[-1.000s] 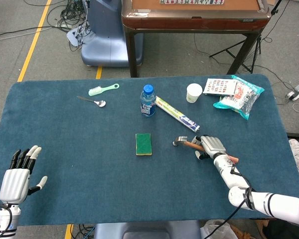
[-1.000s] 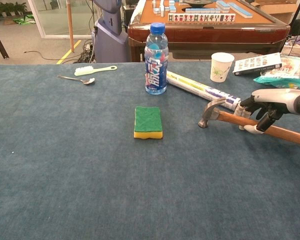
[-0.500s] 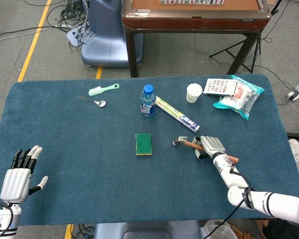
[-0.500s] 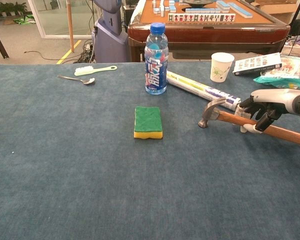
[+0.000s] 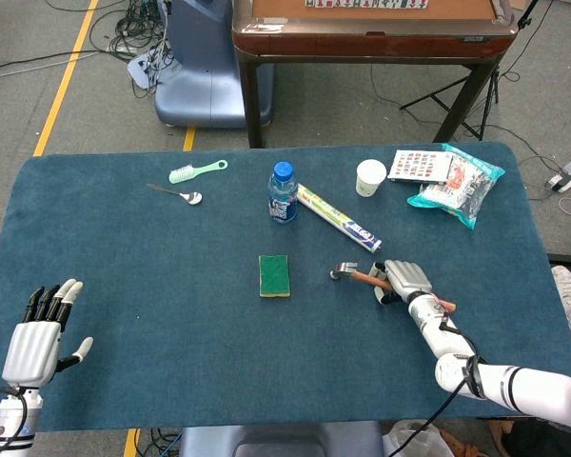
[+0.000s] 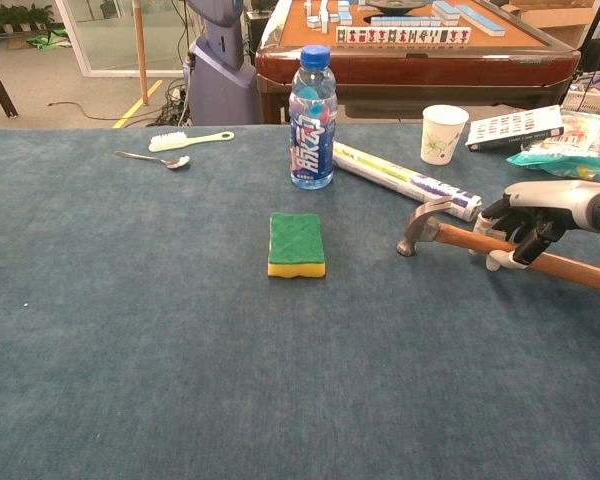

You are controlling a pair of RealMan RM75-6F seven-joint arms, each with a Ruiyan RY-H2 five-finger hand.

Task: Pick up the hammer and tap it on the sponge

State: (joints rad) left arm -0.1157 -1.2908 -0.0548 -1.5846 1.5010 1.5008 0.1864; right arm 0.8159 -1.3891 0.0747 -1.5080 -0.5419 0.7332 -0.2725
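The green and yellow sponge [image 5: 274, 275] [image 6: 296, 243] lies flat near the middle of the blue table. To its right lies the hammer [image 5: 347, 272] [image 6: 425, 225], metal head toward the sponge and wooden handle running right. My right hand [image 5: 406, 282] [image 6: 540, 208] grips the handle just behind the head, fingers curled over it and thumb under it. The hammer sits low, at or just above the cloth. My left hand [image 5: 40, 338] rests open at the near left corner, away from everything, and is absent from the chest view.
A blue-capped bottle [image 5: 283, 193] [image 6: 312, 105] stands behind the sponge, with a rolled tube [image 5: 338, 217] [image 6: 405, 180] lying just behind the hammer head. Further back are a paper cup [image 5: 370, 177], a snack bag [image 5: 457, 186], a spoon [image 5: 179, 194] and a brush [image 5: 197, 170].
My right hand has tightened slightly on the hammer handle; the hammer has barely moved. The left hand stays put.
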